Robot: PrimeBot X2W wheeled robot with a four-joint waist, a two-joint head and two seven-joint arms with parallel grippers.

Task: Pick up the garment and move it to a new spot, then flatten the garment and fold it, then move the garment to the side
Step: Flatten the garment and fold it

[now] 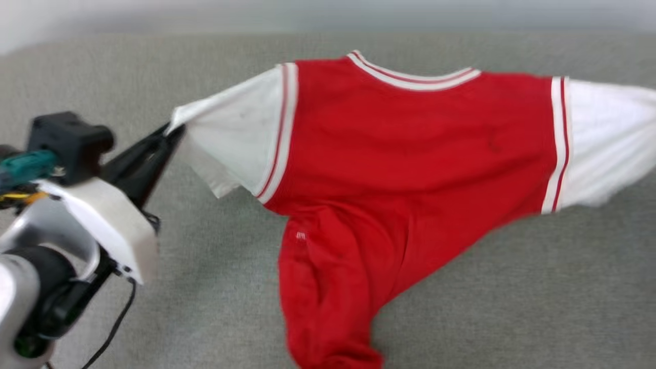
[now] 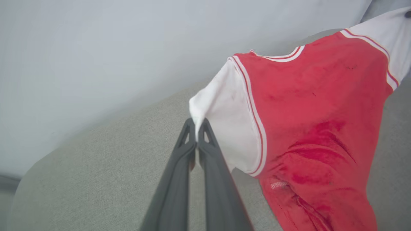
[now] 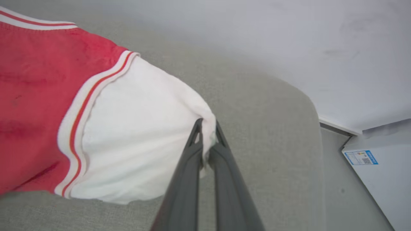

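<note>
The garment (image 1: 410, 148), a red jersey with white sleeves and striped trim, hangs stretched between both arms above the grey surface, its lower body drooping down toward the bottom of the head view. My left gripper (image 1: 171, 130) is shut on the tip of one white sleeve (image 2: 221, 109); the left wrist view shows that cloth pinched in my left gripper (image 2: 196, 128). My right gripper (image 3: 208, 131) is shut on the edge of the other white sleeve (image 3: 135, 134), which runs off the right side of the head view.
A grey fabric-covered surface (image 1: 512, 287) lies under the garment, with a pale wall behind it. A white box with a blue label (image 3: 379, 166) stands on the floor beyond the surface's rounded edge.
</note>
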